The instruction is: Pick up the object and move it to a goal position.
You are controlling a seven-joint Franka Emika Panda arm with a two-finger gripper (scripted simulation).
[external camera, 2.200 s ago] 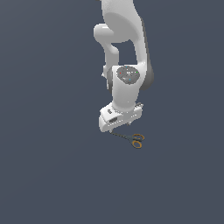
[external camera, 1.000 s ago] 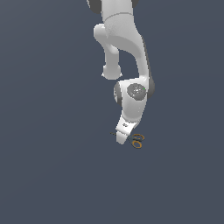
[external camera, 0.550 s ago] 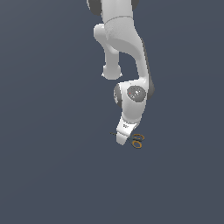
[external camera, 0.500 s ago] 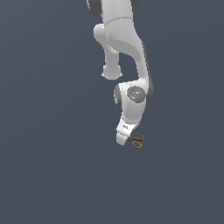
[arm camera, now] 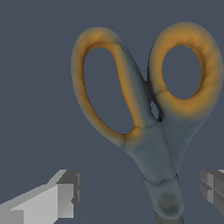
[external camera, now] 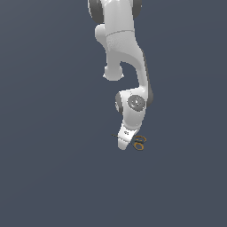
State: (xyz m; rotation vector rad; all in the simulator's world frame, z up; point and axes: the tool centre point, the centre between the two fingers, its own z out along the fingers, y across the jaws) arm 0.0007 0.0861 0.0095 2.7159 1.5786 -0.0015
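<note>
I count one pair of scissors (arm camera: pixel 153 131) with two orange ring handles, and one gripper (arm camera: pixel 140 192).

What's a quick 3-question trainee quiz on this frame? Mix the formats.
1. True or false: the gripper has its fingers apart on either side of the scissors.
2. In the wrist view, which part of the scissors lies between the fingers: (a) the orange ring handles, (b) the grey pivot end, (c) nothing?
3. In the exterior view, on which side of the gripper do the scissors' handles show?

Key
1. True; neither finger touches the scissors.
2. (b); the rings lie beyond the fingertips.
3. The exterior view's right, close beside the gripper.
</note>
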